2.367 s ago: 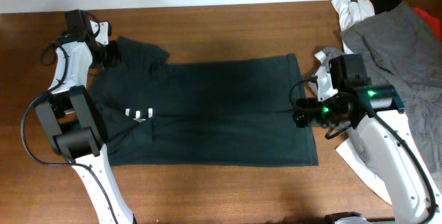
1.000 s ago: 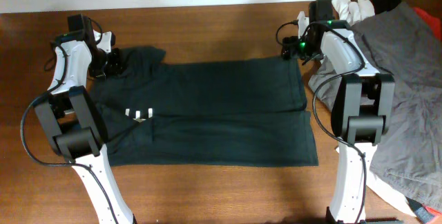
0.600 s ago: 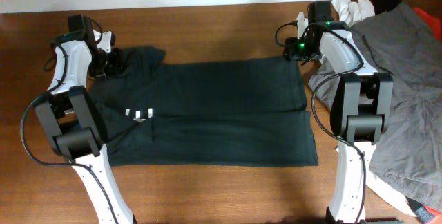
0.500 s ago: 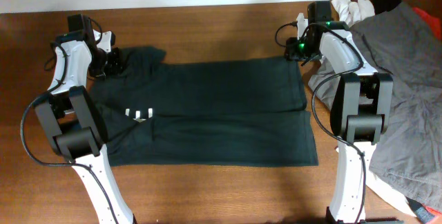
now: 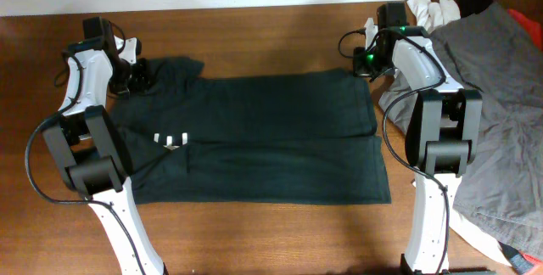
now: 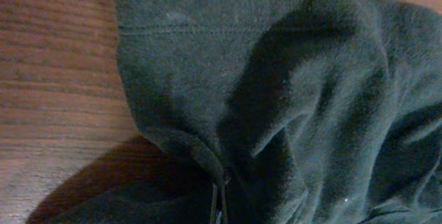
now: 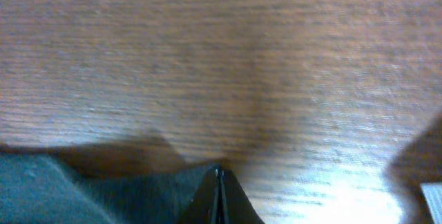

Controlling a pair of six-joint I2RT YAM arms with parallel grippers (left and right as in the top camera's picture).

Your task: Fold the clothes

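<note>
Wood table (image 5: 254, 232) | left gripper (image 6: 217, 207), right gripper (image 7: 219, 186) clamp T-shirt (image 5: 271, 139) | pinches visible only from wrists

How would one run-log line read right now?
left tool: shut on black soft short-sleeved T-shirt, sleeve | right tool: shut on its far hem corner

The left arm (image 5: 85, 75) and the right arm (image 5: 422, 64) are showing white shells, black joints and black cables (image 5: 32, 152), with a green light (image 5: 367, 55) glowing on the right one.
</note>
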